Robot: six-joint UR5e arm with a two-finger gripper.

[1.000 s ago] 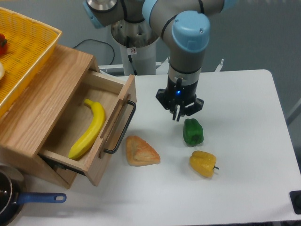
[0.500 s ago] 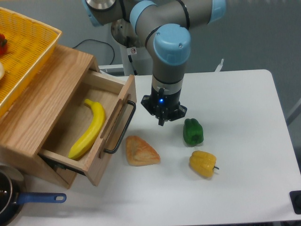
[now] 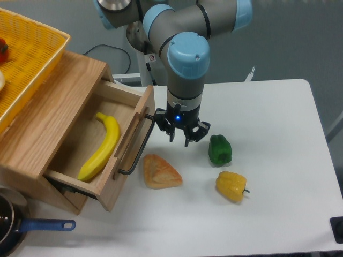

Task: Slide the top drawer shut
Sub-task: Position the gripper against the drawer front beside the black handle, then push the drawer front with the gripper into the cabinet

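Note:
The top drawer (image 3: pixel 130 152) of the light oak cabinet stands pulled out toward the table's middle, with a yellow banana (image 3: pixel 102 147) lying inside. Its thin black bar handle (image 3: pixel 141 143) faces right. My gripper (image 3: pixel 180 140) points down just right of the handle's far end, a short gap from the drawer front and above the table. Its two fingertips show a small gap between them with nothing held.
A bread piece (image 3: pixel 159 172) lies on the table right below the gripper. Right of it are a green pepper (image 3: pixel 220 150) and a yellow pepper (image 3: pixel 231 186). A yellow basket (image 3: pixel 27 59) sits on the cabinet top. A blue-handled pot (image 3: pixel 16 227) is at the front left.
The gripper has moved left, from above the green pepper to beside the drawer handle, and its fingertips now show apart. The drawer has not moved.

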